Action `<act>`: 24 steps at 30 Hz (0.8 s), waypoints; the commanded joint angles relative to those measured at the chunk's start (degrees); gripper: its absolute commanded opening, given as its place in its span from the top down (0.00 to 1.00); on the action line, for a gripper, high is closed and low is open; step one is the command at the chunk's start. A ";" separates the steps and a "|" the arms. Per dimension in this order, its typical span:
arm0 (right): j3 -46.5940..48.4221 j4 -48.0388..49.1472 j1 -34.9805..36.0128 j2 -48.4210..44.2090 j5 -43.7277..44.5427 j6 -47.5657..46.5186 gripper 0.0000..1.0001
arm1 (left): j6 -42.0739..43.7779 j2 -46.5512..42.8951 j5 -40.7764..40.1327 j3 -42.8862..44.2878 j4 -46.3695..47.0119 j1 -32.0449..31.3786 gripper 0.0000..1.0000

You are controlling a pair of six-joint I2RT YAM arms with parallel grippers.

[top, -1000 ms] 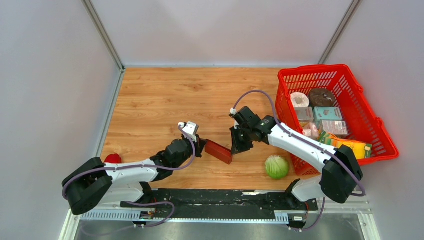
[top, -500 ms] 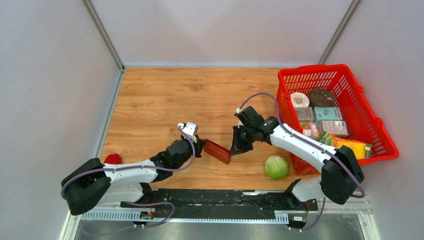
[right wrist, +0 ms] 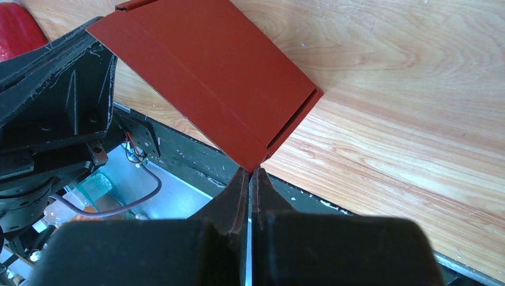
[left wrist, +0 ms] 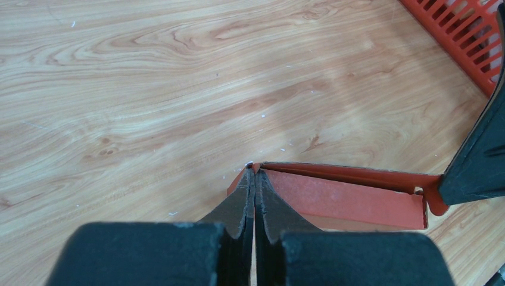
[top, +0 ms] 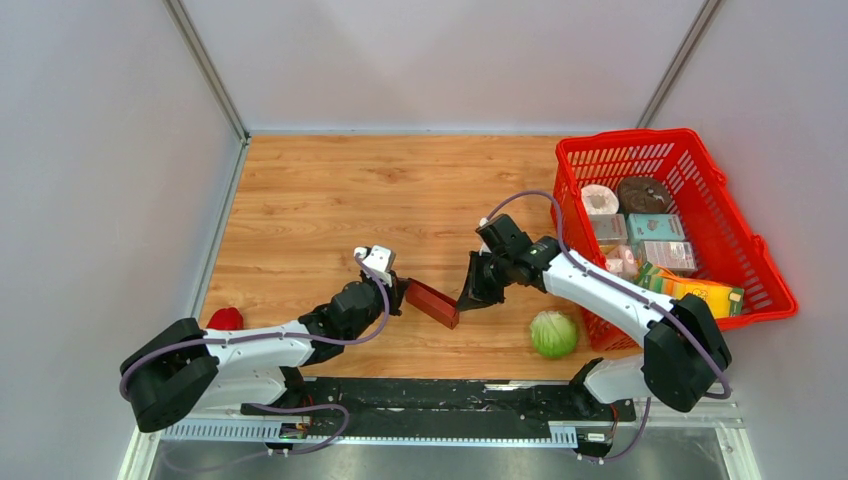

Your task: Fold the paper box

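our right gripper [top: 464, 299] turned a little; both it and left gripper [top: 403, 296] pinch the paper box [top: 432, 304], so we crease gently.

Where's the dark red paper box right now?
In the top view, the paper box is near the front middle of the wooden table, pinched between the left tool and right tool, left of the green cabbage.

My bench [top: 330, 200] is a wood-grain board with fine pale specks scattered on it. A red mesh basket [top: 620, 137] stands on its right side, reaching the far edge. A green cabbage [top: 553, 334] rests near my front edge, just beside the basket. A small red pepper [top: 225, 319] lies at the near left edge.
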 commanded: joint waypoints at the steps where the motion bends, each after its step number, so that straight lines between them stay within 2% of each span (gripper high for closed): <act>1: -0.63 3.66 -0.28 -0.87 3.02 2.54 1.00 | 0.43 0.22 1.49 -1.73 -4.55 -0.94 1.00; 18: -2.39 5.68 7.62 1.32 17.24 4.83 1.00 | 0.08 0.74 1.40 -1.38 -4.81 -0.94 1.00; 21: -1.86 4.27 10.44 1.94 22.77 3.00 1.00 | 0.08 0.75 1.31 -1.38 -4.81 -0.94 1.00; 24: -1.07 3.48 10.97 2.47 23.85 -0.86 0.97 | -0.09 0.66 1.13 -1.47 -4.81 -0.94 1.00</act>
